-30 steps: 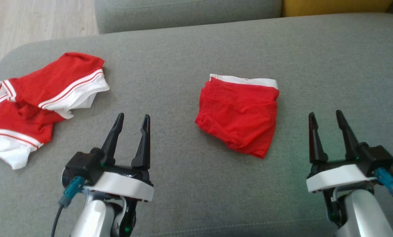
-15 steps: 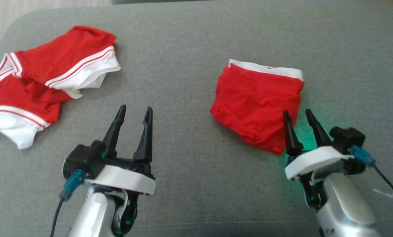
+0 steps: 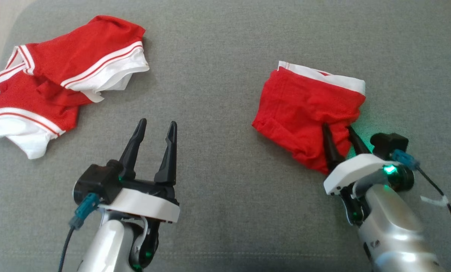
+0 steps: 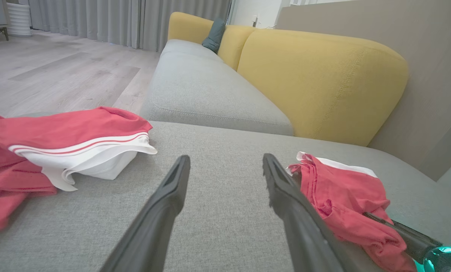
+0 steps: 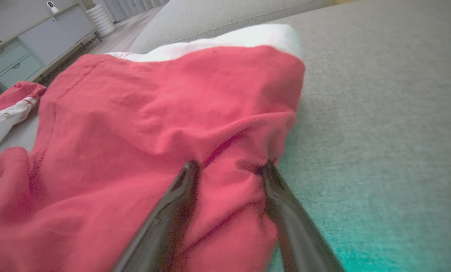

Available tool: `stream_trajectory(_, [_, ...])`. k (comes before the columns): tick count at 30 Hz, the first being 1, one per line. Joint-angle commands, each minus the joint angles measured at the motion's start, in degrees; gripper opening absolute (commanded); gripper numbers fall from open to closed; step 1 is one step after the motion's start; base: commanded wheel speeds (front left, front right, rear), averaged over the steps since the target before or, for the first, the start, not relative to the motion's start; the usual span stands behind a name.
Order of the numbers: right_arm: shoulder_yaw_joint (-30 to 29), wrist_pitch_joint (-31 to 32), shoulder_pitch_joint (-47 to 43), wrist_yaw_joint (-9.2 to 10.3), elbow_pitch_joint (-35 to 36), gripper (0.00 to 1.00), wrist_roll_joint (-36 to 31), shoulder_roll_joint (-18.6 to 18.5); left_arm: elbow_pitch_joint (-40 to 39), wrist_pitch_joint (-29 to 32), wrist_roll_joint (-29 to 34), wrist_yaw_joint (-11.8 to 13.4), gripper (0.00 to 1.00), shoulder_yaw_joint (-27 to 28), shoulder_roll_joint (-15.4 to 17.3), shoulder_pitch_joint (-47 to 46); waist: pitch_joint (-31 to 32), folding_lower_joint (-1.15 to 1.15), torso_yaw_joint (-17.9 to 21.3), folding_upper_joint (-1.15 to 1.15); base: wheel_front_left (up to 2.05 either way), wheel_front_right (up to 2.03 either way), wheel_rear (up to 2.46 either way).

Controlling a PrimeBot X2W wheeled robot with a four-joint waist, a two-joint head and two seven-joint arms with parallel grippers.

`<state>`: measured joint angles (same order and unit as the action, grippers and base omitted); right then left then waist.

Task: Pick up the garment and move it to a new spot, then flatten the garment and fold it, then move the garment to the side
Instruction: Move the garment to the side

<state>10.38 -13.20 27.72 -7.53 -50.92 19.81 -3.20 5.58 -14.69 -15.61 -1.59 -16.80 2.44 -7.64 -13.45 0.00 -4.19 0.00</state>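
Observation:
The garment (image 3: 304,109), red cloth folded into a rough square with a white band along its far edge, lies on the grey cushion at the right (image 4: 342,196) (image 5: 153,113). My right gripper (image 3: 337,127) is at its near right corner, open. Its fingers straddle a bunched ridge of the red cloth (image 5: 228,166), tips pressed into the fabric. My left gripper (image 3: 157,122) hovers open over bare cushion left of the garment, nothing between its fingers (image 4: 225,158).
A second pair of red shorts (image 3: 59,75) with white stripes lies crumpled at the far left (image 4: 59,139). The grey cushion (image 3: 225,56) spreads between the two. A yellow backrest (image 4: 323,75) and wood floor (image 4: 59,68) lie beyond.
The head view has tilted down and shifted. My right gripper has moved forward and left onto the garment's near corner, bunching the cloth. The left gripper has stayed put.

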Motion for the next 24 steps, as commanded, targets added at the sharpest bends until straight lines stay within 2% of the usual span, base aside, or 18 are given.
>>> stream_trajectory(1, [2.64,-0.24,1.47,0.04,0.15,0.00,0.44,0.32,-1.92,-0.31,0.62,-0.20,1.00,1.82,0.43,-2.58,-0.20,0.00,0.15,0.00,0.00,0.00,0.00])
stream_trajectory(4, [3.79,-0.81,3.33,0.04,-0.94,0.00,-3.43,0.32,-2.03,-0.31,0.87,-0.16,1.00,2.23,0.43,-2.79,-0.59,0.00,0.91,0.00,0.00,0.00,0.00])
stream_trajectory(7, [2.07,-1.38,5.05,0.04,-0.40,0.00,-9.42,0.26,-2.32,-0.31,0.95,-0.16,1.00,2.59,0.43,-3.18,-1.07,0.00,1.95,0.00,0.00,0.00,0.00])
stream_trajectory(11, [0.07,-1.65,6.48,0.04,3.36,0.00,-17.78,-2.67,-2.80,-0.31,0.86,-0.17,1.00,2.88,0.43,-3.73,-2.15,0.00,3.54,0.00,0.00,0.00,0.00])
stream_trajectory(16, [1.03,-0.65,7.64,0.04,8.23,0.00,-22.77,-11.21,-2.99,-0.31,1.05,-0.56,1.00,3.12,0.43,-4.76,-4.21,0.00,5.38,0.00,0.00,0.00,0.00])
stream_trajectory(24, [6.91,4.68,9.55,0.04,11.41,0.00,-19.13,-27.79,-2.85,-0.31,0.89,-1.23,1.00,3.27,0.43,-7.43,-7.27,0.00,6.33,0.00,0.00,0.00,0.00])
